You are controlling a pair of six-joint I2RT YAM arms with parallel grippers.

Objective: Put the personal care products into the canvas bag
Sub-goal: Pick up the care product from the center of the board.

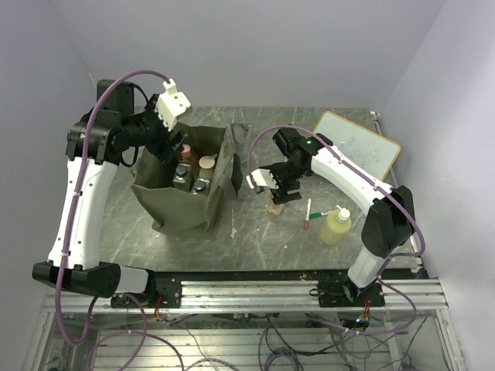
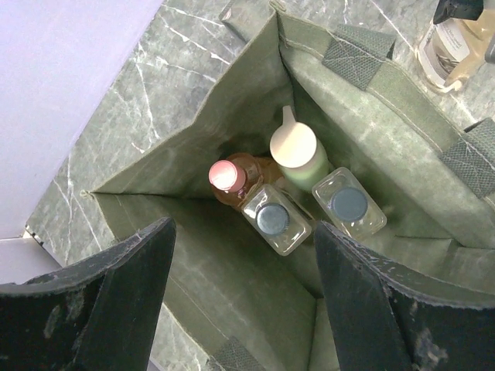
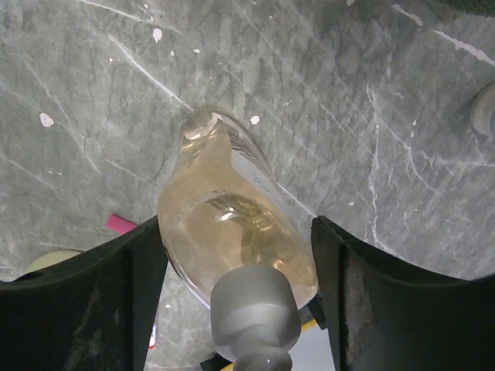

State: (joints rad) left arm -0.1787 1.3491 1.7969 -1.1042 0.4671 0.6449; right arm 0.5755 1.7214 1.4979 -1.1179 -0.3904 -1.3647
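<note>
Look first at the right tool (image 3: 238, 228): set astride a clear pump bottle (image 3: 220, 185) of pale amber liquid, seemingly upright on the bench (image 3: 371, 116) just right of the canvas bag (image 1: 182, 207), with one pad on each flank of the body below the grey pump head. Cannot tell whether already pinched or merely hugged; no gap to be seen on either side. Expect a hard, smooth plastic wall, slick against the pads, and a fair weight from the liquid inside, so likely to slip or swing if taken by the narrow pump neck. Better to grip across the wide middle of the body, as lined up now, squarely and firmly, and to carry it upright lest the pump head leak. Turn then to the left tool (image 2: 242, 232): spread wide, holding nothing, hanging over the bag's open mouth. Count four products standing at the bottom, packed close: an amber bottle (image 2: 226, 176) with a pink cap, a pale green bottle (image 2: 298, 154) with a beige cap, and two square clear bottles (image 2: 271, 219) with dark caps. Mind the soft fabric walls, apt to sag inward; aim for the free floor beside those four. Also out on the bench, farther right: a yellow-green pump bottle (image 1: 336, 228) near a red marker (image 1: 308, 212).
</note>
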